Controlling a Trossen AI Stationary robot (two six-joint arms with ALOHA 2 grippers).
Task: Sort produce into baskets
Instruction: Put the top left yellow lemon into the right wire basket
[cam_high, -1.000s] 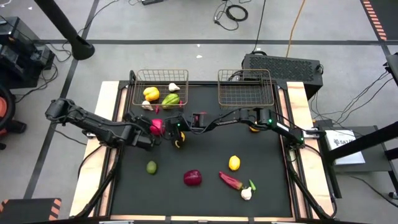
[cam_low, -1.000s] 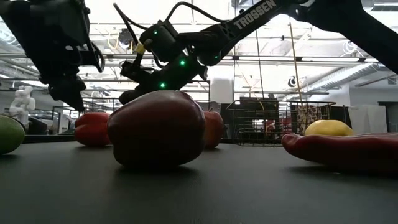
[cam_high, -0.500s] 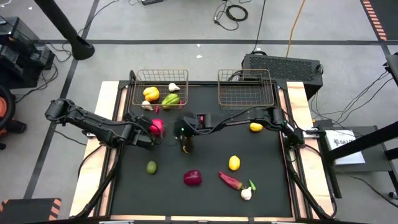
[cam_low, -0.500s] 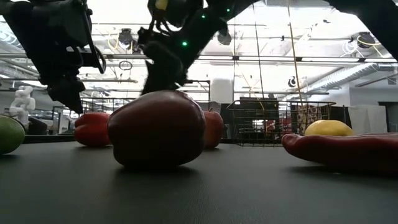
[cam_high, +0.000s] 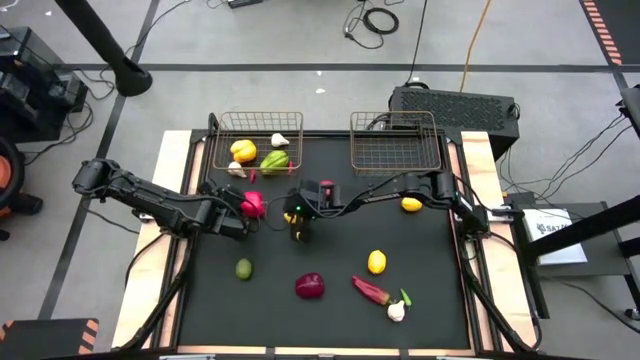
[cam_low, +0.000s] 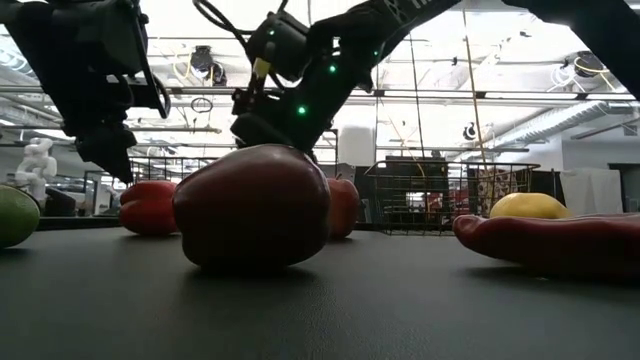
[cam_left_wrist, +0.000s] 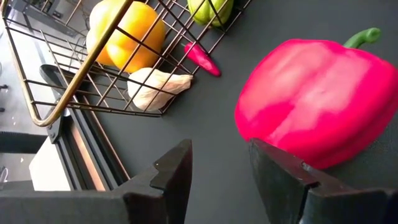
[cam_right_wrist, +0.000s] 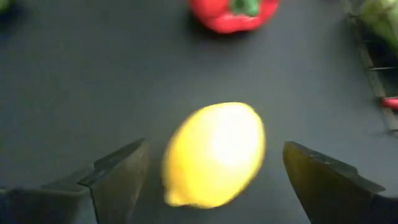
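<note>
My right gripper (cam_high: 298, 230) reaches to the table's middle and points down, open, one finger on each side of a yellow lemon (cam_right_wrist: 214, 155) without touching it. My left gripper (cam_high: 241, 214) is open low over the table, just left of a red pepper (cam_high: 252, 204). That pepper lies right beyond the fingers in the left wrist view (cam_left_wrist: 317, 106); I cannot tell if one finger touches it. The left basket (cam_high: 222, 160) holds a yellow pepper (cam_high: 243, 151), a green pepper (cam_high: 274, 160) and garlic (cam_high: 280, 140). The right basket (cam_high: 396, 160) holds nothing.
Loose on the black mat are a lemon (cam_high: 411, 204), another lemon (cam_high: 377, 262), a lime (cam_high: 244, 268), a purple pepper (cam_high: 310, 286), a red chilli (cam_high: 370, 290) and garlic (cam_high: 397, 311). A small red chilli (cam_left_wrist: 202, 59) lies beside the left basket's wall.
My right gripper has swung from pointing toward the table's left to pointing down, and has moved a little toward the near edge, over the lemon. The arm's shift has uncovered the lemon at the right. My left gripper has kept still.
</note>
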